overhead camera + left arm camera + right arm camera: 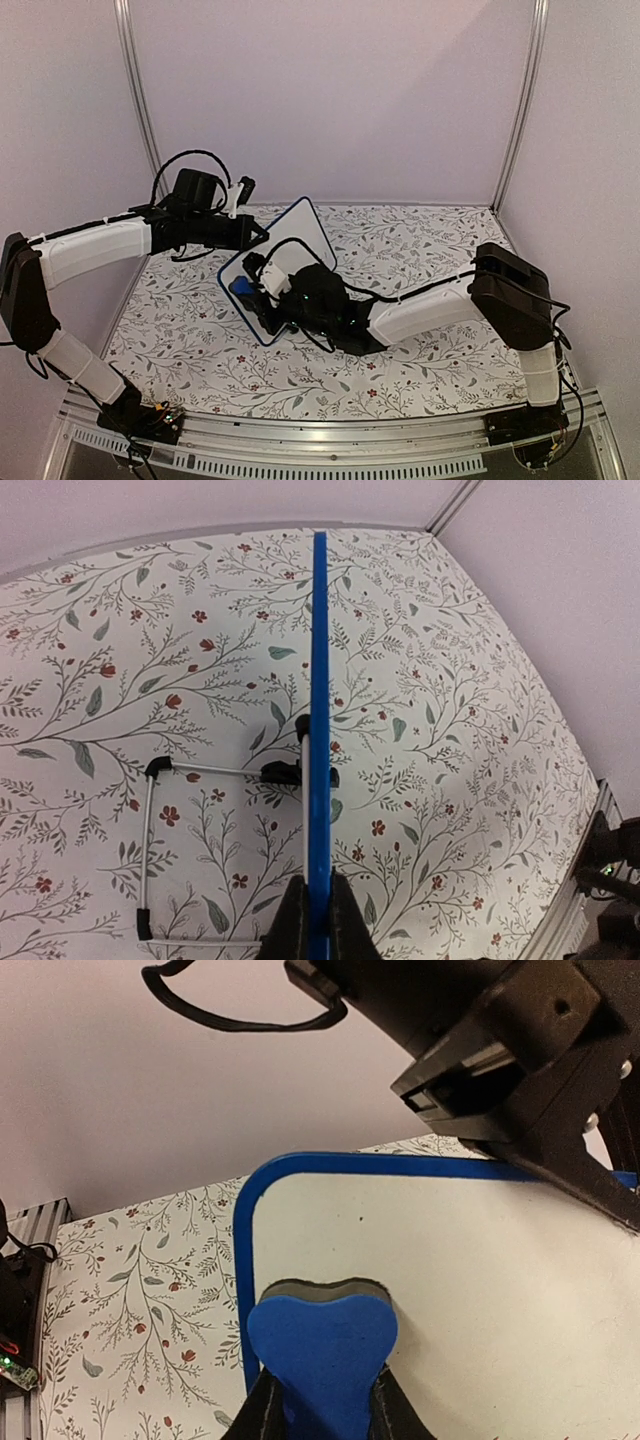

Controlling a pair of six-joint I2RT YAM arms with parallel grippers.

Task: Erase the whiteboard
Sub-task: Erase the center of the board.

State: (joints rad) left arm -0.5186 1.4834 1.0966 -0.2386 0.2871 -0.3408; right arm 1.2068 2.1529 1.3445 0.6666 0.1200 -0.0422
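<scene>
My left gripper (312,925) clamps edge of blue-rimmed white rectangular whiteboard (319,680); right gripper (318,1410), arm stretched leftward, pinches blue foam eraser (320,1345) against board.

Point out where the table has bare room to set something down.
Bare cloth lies on the table between the whiteboard and the right wall, and at the near left beside the left arm. Crowded: the middle, where the left tool, right tool and eraser meet the whiteboard.

Floral tablecloth (420,250), pale walls (330,90)
</scene>
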